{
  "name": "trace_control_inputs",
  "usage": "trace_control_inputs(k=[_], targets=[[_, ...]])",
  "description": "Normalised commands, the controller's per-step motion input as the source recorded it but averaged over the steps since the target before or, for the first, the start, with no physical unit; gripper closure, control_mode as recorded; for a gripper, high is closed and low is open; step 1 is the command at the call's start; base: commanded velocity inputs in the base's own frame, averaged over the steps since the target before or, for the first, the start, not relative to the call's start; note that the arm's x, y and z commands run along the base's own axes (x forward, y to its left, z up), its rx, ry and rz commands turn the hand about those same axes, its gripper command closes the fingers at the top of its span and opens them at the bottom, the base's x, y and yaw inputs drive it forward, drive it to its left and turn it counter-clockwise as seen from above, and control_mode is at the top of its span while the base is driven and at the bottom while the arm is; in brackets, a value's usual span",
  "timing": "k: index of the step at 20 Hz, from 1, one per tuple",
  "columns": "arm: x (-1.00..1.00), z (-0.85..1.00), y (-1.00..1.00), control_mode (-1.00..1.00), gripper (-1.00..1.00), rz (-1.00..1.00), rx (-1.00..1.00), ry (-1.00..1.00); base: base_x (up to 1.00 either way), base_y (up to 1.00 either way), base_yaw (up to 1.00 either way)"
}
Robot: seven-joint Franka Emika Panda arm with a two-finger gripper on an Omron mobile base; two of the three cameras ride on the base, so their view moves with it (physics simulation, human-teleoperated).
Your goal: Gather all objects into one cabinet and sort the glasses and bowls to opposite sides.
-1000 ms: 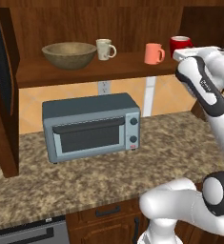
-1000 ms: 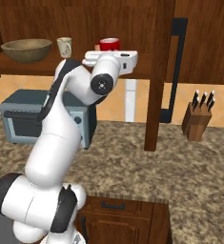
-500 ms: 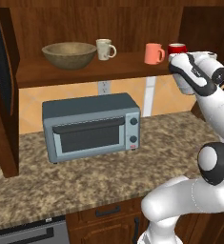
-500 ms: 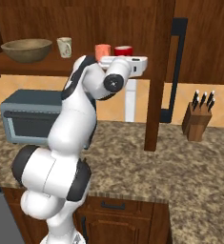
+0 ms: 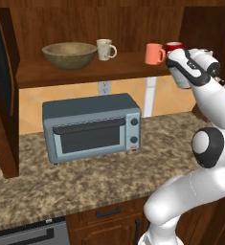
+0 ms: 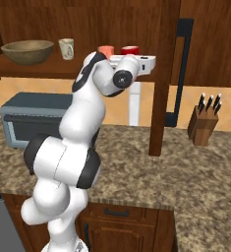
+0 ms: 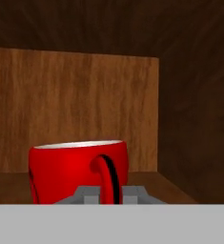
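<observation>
Red mug [image 7: 78, 171] stands beside the salmon mug [image 5: 154, 53]; claw [image 7: 111, 194] spread unclear.

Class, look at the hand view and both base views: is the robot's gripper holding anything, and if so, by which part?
It cannot be told for sure. The gripper sits at the handle of the bright red mug on the cabinet shelf, jaws either side of it, but a closed grip isn't visible.

Glossy red mug [image 7: 77, 169], dark grained wood cabinet [image 7: 75, 100], matt tan wooden bowl [image 5: 69, 54], speckled stone counter [image 5: 85, 184]
</observation>
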Motion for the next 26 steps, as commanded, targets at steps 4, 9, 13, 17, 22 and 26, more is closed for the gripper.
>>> trace_control_inputs(k=[4, 9, 13, 17, 22, 26], targets=[[0.3, -0.24, -0.21, -1.0, 1.0, 0.0, -0.02, 0.06, 0.0, 0.0, 0.0], [0.01, -0.34, -0.07, -1.0, -1.0, 0.0, -0.05, 0.03, 0.0, 0.0, 0.0], [0.0, -0.11, 0.0, -1.0, -1.0, 0.0, -0.07, 0.0, 0.0, 0.0, 0.0], [-0.02, 0.19, 0.0, -1.0, -1.0, 0.0, -0.02, 0.0, 0.0, 0.0, 0.0], [-0.44, 0.12, 0.0, -1.0, -1.0, 0.0, -0.07, 0.08, 0.0, 0.0, 0.0], [-0.77, 0.26, 0.0, -1.0, -1.0, 0.0, -0.09, 0.16, 0.0, 0.0, 0.0]])
